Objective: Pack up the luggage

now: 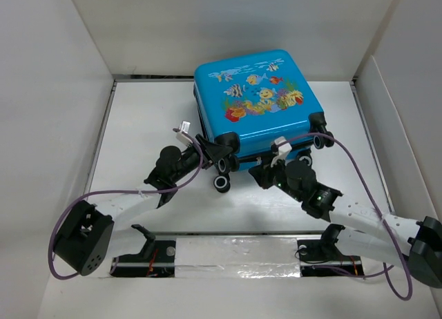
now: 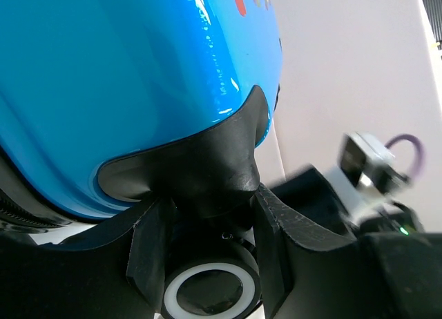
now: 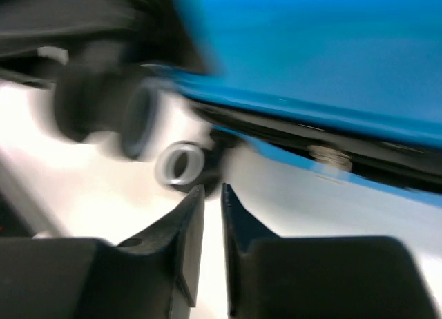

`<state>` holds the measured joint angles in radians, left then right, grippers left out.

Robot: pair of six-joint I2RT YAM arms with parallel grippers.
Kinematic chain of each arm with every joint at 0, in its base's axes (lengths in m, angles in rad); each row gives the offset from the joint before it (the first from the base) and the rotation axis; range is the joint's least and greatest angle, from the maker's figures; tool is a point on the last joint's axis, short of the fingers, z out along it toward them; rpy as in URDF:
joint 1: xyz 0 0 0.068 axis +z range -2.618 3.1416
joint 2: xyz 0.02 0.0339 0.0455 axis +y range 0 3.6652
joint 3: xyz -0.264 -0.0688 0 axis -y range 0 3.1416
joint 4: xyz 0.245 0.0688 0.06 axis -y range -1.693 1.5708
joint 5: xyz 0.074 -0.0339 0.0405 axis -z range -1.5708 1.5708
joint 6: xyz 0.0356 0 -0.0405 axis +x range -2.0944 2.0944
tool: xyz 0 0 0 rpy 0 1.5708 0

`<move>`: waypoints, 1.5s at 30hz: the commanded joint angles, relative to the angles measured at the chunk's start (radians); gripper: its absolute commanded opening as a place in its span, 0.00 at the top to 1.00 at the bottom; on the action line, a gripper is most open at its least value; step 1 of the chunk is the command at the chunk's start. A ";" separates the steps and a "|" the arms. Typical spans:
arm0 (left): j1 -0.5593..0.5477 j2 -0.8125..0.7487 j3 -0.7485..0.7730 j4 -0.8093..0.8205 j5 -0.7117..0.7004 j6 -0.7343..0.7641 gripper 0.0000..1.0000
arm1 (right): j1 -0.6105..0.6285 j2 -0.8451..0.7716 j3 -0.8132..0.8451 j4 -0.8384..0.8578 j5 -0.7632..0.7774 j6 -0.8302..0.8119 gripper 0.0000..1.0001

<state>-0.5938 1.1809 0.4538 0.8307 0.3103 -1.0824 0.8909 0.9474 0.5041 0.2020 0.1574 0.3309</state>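
I noted the left gripper (image 2: 210, 200) clamped on the luggage (image 1: 255, 91) at its black wheel bracket (image 2: 207, 160), one finger on either side. The right gripper (image 3: 213, 192) was pinched almost together, holding nothing, just beside the case's near side. The luggage lay closed at the middle of the tabletop's (image 1: 138, 126) far edge.

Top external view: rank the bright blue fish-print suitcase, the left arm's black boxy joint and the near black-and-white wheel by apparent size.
1. bright blue fish-print suitcase
2. black boxy joint
3. black-and-white wheel, clearly smallest
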 commanded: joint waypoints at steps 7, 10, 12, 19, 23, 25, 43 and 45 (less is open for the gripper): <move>0.000 -0.073 0.051 0.125 -0.071 0.101 0.70 | -0.213 0.048 -0.076 0.214 -0.226 -0.067 0.58; 0.000 -0.086 0.042 0.082 -0.096 0.147 0.44 | -0.256 0.076 -0.072 0.230 -0.278 -0.063 0.54; 0.000 -0.092 0.036 0.053 -0.121 0.182 0.36 | -0.270 0.106 -0.084 0.309 -0.306 -0.062 0.52; 0.000 -0.135 0.013 -0.056 -0.200 0.274 0.16 | -0.290 0.139 -0.082 0.289 -0.289 -0.058 0.52; 0.000 -0.164 -0.015 -0.097 -0.220 0.318 0.16 | -0.290 0.082 -0.116 0.268 -0.249 -0.052 0.53; -0.009 -0.164 -0.032 -0.104 -0.226 0.328 0.17 | -0.290 0.057 -0.131 0.272 -0.226 -0.046 0.54; -0.047 0.005 -0.023 0.033 -0.082 0.297 0.25 | -0.329 0.238 -0.049 0.381 -0.291 -0.062 0.56; -0.047 0.005 -0.036 0.030 -0.103 0.300 0.26 | -0.329 0.254 -0.047 0.392 -0.280 -0.064 0.57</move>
<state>-0.6346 1.1568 0.4133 0.8528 0.1951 -0.7929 0.5644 1.1877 0.4179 0.4801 -0.1215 0.2832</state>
